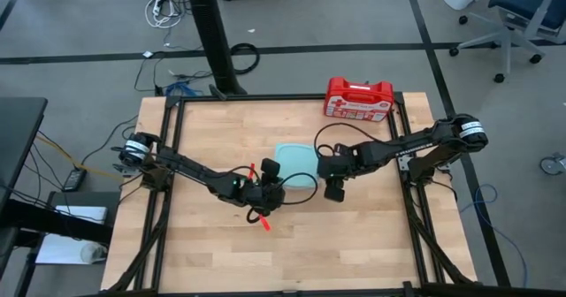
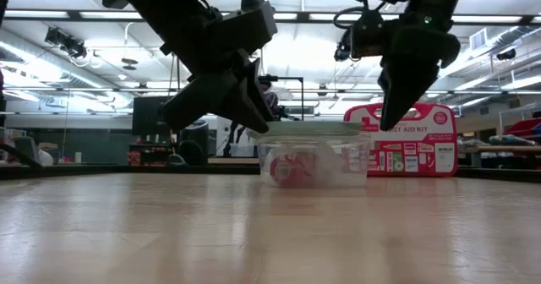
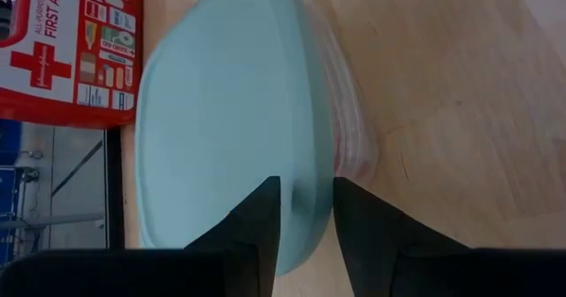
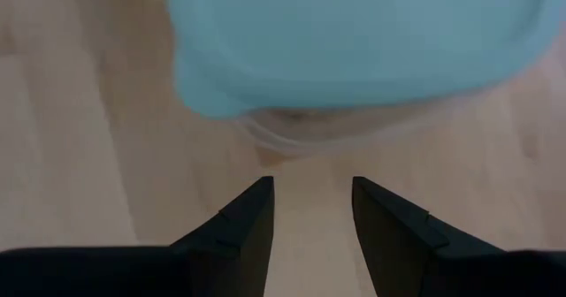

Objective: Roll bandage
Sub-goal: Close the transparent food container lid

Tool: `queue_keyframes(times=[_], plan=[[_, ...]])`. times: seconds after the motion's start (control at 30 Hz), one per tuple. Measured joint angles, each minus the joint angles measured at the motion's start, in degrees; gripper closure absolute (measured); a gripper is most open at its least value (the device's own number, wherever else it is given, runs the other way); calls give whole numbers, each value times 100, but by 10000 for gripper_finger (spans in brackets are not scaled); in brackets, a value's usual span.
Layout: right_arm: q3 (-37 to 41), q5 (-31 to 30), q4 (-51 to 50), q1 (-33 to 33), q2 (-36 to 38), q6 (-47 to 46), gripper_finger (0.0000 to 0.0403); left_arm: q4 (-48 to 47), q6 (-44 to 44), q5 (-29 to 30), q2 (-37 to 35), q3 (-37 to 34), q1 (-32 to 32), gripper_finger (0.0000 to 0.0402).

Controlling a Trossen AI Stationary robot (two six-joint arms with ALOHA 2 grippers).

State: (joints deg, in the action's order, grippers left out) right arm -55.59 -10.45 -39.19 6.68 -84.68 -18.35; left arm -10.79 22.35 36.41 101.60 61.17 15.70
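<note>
Both grippers hover at the lidded container, jaws parted, holding nothing.

From my station: left gripper (image 1: 270, 195) over the counter (image 1: 354, 253), above the pale blue lid (image 1: 294, 164); red bandage (image 2: 293, 170) rolled inside the clear container (image 2: 317, 164); right gripper (image 1: 334, 191) just beside it.

bandage (image 2: 292, 170) blurred behind clear container (image 2: 314, 161) wall; first-aid case (image 3: 71, 49) cut off by edge
</note>
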Motion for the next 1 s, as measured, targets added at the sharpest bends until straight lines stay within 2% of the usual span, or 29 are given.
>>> queue_keyframes(times=[0.13, 0.23, 0.47, 0.67, 1.0], plan=[[29, -240, -239, -26, -50, -89, 253, 126, 27, 1, 0, 0, 0, 291], [218, -137, -74, -173, -227, -91, 252, 232, 18, 1, 0, 0, 0, 291], [627, -179, 872, -354, -329, -106, 253, 329, -15, -1, 0, 0, -2, 291], [654, -32, 1398, -349, -330, 3, 253, 387, -94, -1, 0, 0, -32, 291], [654, 119, 1382, -201, -330, -6, 253, 348, -130, 10, 0, 0, -67, 291]])
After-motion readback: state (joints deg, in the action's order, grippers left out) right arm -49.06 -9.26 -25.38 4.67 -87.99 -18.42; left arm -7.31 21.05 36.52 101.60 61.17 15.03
